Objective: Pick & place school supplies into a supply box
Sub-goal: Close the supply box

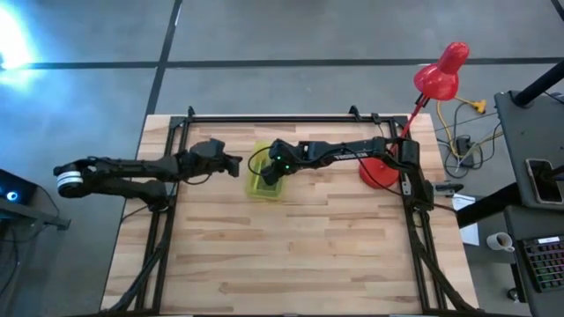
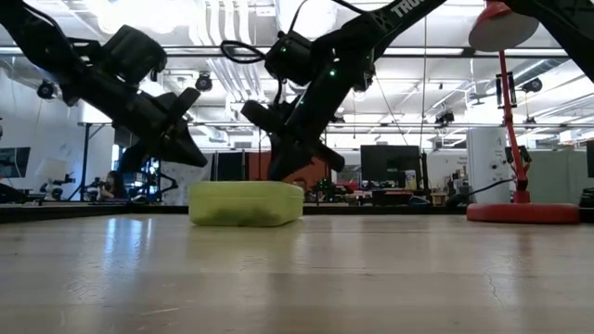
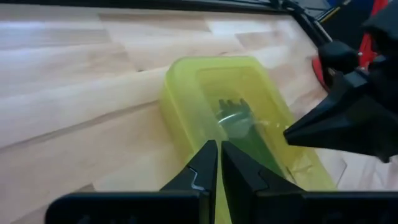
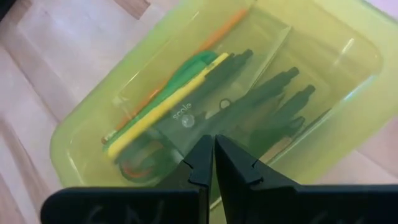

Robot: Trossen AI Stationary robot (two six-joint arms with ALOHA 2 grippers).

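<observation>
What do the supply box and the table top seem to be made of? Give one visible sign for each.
Supply box: probably translucent yellow-green plastic, glossy, since the pens show through its closed lid. Table top: pale wood, apparently planks or butcher block, with visible grain and seams and a slight sheen.

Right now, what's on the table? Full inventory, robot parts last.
translucent yellow-green plastic supply box: one, closed, lying at the table's middle rear.
markers: one green, one yellow, lying side by side inside the box, seen through the lid.
dark pens: several, inside the box beside the markers.
red-handled scissors: one, partly visible at one end inside the box.
pink-red desk lamp: one, round base on the table's right rear edge, head hanging past the table.
wooden table: one, light planks.
left hand: shut, empty, just left of the box.
right hand: shut, empty, over the box lid.
</observation>
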